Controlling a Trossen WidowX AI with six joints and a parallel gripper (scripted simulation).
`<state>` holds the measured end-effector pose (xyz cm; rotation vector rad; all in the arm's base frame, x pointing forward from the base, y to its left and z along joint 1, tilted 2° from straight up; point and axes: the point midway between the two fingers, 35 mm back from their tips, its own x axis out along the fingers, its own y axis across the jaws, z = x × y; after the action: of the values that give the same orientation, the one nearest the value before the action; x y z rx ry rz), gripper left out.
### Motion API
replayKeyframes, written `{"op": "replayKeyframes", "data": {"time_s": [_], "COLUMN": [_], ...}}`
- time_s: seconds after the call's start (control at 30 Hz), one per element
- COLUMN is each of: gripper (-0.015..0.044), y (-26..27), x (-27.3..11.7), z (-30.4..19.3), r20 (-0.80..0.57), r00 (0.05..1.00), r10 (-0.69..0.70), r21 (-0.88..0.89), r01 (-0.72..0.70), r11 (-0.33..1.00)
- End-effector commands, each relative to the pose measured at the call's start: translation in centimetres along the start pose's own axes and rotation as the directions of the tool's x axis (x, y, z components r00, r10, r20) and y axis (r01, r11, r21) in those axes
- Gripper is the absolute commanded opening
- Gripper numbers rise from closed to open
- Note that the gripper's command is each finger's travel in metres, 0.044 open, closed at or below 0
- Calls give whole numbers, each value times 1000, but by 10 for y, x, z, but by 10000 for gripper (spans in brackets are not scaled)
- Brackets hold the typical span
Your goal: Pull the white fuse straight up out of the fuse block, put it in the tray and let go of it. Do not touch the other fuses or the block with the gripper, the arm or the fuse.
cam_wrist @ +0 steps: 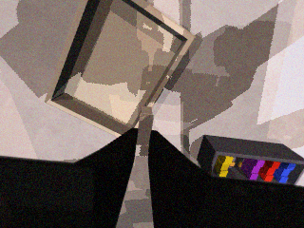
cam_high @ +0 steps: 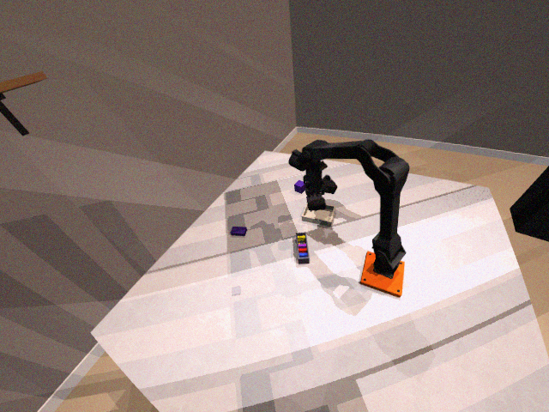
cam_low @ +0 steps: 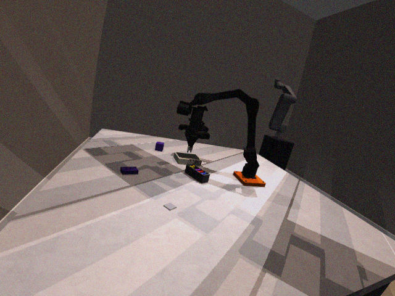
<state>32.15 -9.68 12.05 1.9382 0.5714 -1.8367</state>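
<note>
My gripper point(cam_wrist: 143, 135) is shut on the white fuse point(cam_wrist: 144, 121), a thin pale piece between the fingertips. It hangs in the air over the near edge of the shallow beige tray point(cam_wrist: 121, 66). In the top view the gripper point(cam_high: 316, 204) is just above the tray point(cam_high: 318, 215). In the exterior view the gripper point(cam_low: 189, 148) hangs above the tray point(cam_low: 187, 158). The dark fuse block point(cam_wrist: 252, 161) holds yellow, purple, red and blue fuses, with an empty slot after the yellow one. It lies to the right, apart from the gripper, and shows in the top and exterior views point(cam_high: 302, 247) point(cam_low: 197, 172).
A purple cube point(cam_high: 299, 186) stands beyond the tray. A flat purple block point(cam_high: 238, 230) lies to the left. A small pale tile point(cam_high: 236, 290) lies nearer the front. The arm's orange base point(cam_high: 383, 278) is at the right. A dark box point(cam_low: 276, 150) stands behind the base.
</note>
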Motion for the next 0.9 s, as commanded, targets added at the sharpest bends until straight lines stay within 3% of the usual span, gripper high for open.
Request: {"op": "replayKeyframes", "data": {"time_s": [0.0,0.87], "gripper": [0,0], "y": [19,35], "x": [0,28], "z": [16,31], "r20": [2,3], "r00": [1000,1000], "r10": [1,2], "r21": [-2,-2], "r01": [-1,-2], "r11": [1000,1000]}}
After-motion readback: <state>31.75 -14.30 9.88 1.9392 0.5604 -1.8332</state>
